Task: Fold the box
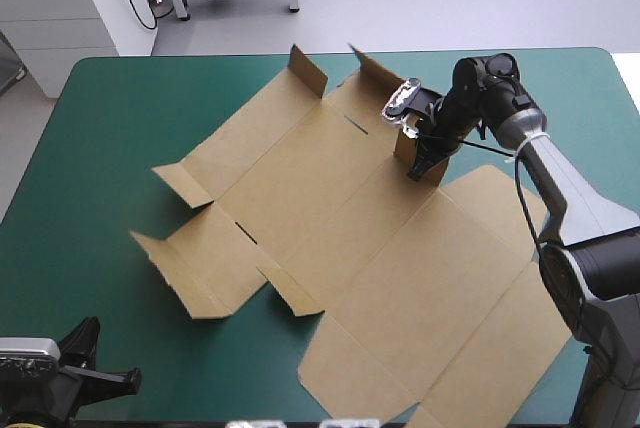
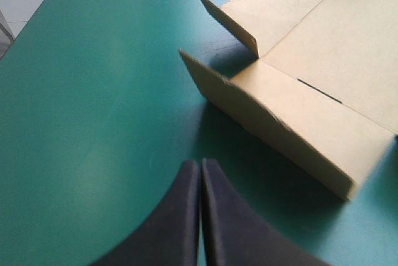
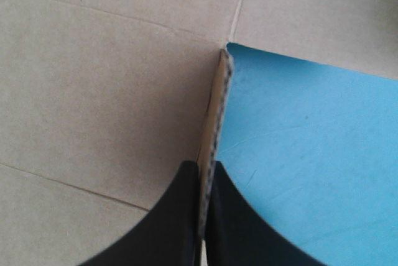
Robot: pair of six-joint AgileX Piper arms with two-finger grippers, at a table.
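The brown box (image 1: 340, 238) lies spread as a cut sheet across the table, most panels flat and several small side flaps standing up. My right gripper (image 1: 425, 160) reaches down at the sheet's far right side and is shut on a small upright flap (image 1: 408, 143). In the right wrist view that flap's edge (image 3: 217, 110) runs straight out from between the fingers (image 3: 208, 216), board on one side, teal-green cover on the other. My left gripper (image 2: 200, 216) is shut on nothing, low over bare cover, a raised flap (image 2: 273, 123) ahead of it. It shows at the near left corner (image 1: 100, 378).
The teal-green cover (image 1: 130, 118) lies bare along the left side and far edge. White furniture (image 1: 70, 8) stands beyond the table's far left corner. The sheet's near panels (image 1: 480, 368) reach the table's near right edge.
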